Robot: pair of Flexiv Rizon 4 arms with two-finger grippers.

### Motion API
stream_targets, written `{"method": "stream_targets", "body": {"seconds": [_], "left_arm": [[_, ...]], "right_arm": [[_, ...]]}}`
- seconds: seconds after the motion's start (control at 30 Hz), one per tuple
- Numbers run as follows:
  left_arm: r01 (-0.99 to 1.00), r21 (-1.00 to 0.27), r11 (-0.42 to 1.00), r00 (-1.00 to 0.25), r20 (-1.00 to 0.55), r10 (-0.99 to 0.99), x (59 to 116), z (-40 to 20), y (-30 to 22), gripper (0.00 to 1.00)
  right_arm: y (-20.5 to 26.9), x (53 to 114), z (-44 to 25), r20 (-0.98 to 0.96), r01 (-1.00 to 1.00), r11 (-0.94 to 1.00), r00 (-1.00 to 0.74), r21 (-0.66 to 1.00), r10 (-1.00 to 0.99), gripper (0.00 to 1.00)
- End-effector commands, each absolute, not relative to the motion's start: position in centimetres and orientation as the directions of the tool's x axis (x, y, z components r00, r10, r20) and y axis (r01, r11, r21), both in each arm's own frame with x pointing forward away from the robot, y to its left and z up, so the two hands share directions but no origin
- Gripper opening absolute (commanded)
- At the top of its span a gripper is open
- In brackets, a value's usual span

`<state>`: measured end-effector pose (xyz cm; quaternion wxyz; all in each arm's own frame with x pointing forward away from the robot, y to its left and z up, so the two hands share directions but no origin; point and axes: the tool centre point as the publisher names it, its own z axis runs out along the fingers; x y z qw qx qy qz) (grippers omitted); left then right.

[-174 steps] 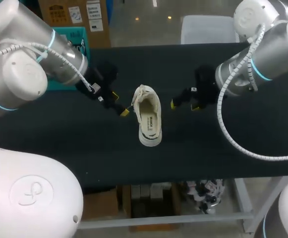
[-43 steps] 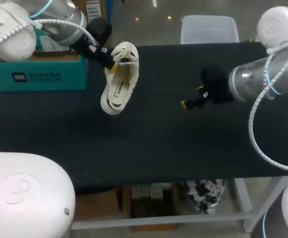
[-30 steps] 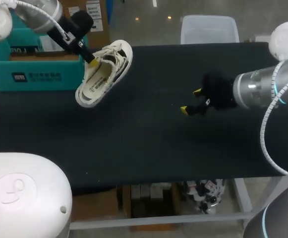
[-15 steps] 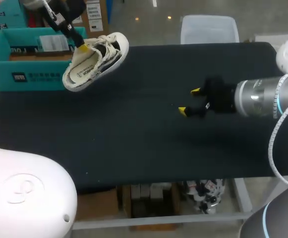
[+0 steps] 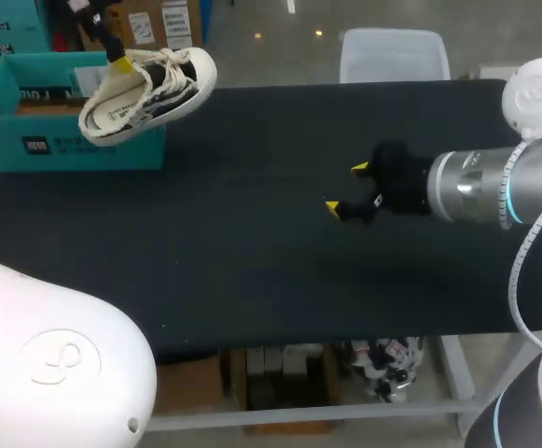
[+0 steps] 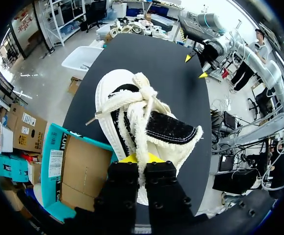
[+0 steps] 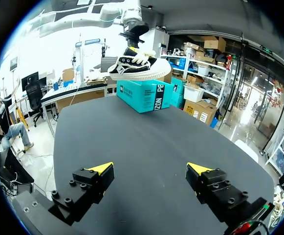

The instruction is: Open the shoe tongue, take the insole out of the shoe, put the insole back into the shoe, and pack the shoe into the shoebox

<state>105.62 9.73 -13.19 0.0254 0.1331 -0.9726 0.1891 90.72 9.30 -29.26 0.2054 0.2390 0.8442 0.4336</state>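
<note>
- L gripper (image 6: 141, 159) clamped on shoe (image 6: 142, 122) at rim of its opening; fingers nearly together, fabric pinched btwn them.
- Shoe held in air, tilted, stretching straight ahead of L gripper, laces loose.
- Teal shoebox (image 6: 78, 171), open, below and just beside L gripper.
- R gripper (image 7: 149, 169): fingers wide apart, nothing btwn them, low over black table (image 7: 146, 132).
- Shoe + box well ahead of R gripper, shoe hanging above box.

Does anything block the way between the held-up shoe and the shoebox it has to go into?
Nothing visible does. The left pincer holds the shoe in the air above the edge of the open shoebox. The left wrist view shows only bare cardboard inside the box.
</note>
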Motion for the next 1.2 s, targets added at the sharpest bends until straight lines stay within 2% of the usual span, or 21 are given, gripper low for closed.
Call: {"method": "stream_targets", "body": {"seconds": [0.03, 0.33, 0.4, 0.83, 0.87, 0.9, 0.97, 1.0, 1.03, 1.2], "left_arm": [[-0.267, -0.380, 0.886, -0.946, 0.279, -0.165, 106.8, -13.4, 11.4, 0.00], [-0.202, -0.438, 0.876, -0.955, 0.286, -0.077, 108.5, -12.9, 14.9, 0.00], [-0.224, -0.450, 0.865, -0.953, 0.288, -0.097, 108.8, -12.8, 15.3, 0.00], [-0.224, -0.450, 0.865, -0.953, 0.288, -0.097, 108.8, -12.8, 15.3, 0.00], [-0.110, -0.442, 0.890, -0.958, 0.285, 0.023, 108.8, -12.9, 15.3, 0.00], [-0.097, -0.441, 0.892, -0.958, 0.284, 0.036, 108.8, -12.9, 15.4, 0.00], [0.065, -0.417, 0.907, -0.929, 0.306, 0.207, 109.5, -12.7, 16.4, 0.00], [0.012, -0.422, 0.907, -0.935, 0.317, 0.159, 110.4, -12.5, 17.1, 0.00], [0.081, -0.391, 0.917, -0.920, 0.325, 0.220, 111.0, -12.5, 17.6, 0.00], [0.168, -0.434, 0.885, -0.870, 0.357, 0.340, 113.3, -11.7, 20.5, 0.00]], "right_arm": [[10.5, 90.3, -29.3, -0.252, 0.224, 0.524, -0.682, 0.822, 0.687, 1.00], [10.8, 90.1, -30.4, -0.401, -0.012, 0.545, -0.689, 0.839, 0.603, 1.00], [10.5, 90.8, -30.4, -0.346, 0.025, 0.523, -0.723, 0.852, 0.598, 1.00], [10.5, 90.8, -30.4, -0.346, 0.025, 0.523, -0.723, 0.852, 0.598, 1.00], [10.5, 90.9, -30.3, -0.367, -0.023, 0.527, -0.745, 0.849, 0.558, 1.00], [10.5, 91.0, -30.2, -0.366, -0.026, 0.530, -0.752, 0.848, 0.548, 1.00], [10.5, 91.1, -29.7, -0.394, -0.079, 0.540, -0.772, 0.838, 0.498, 1.00], [10.4, 91.1, -29.5, -0.393, -0.066, 0.554, -0.775, 0.830, 0.496, 1.00], [10.4, 91.2, -29.3, -0.401, -0.070, 0.572, -0.783, 0.817, 0.477, 1.00], [10.4, 91.4, -28.4, -0.414, -0.127, 0.565, -0.810, 0.815, 0.416, 1.00]]}}
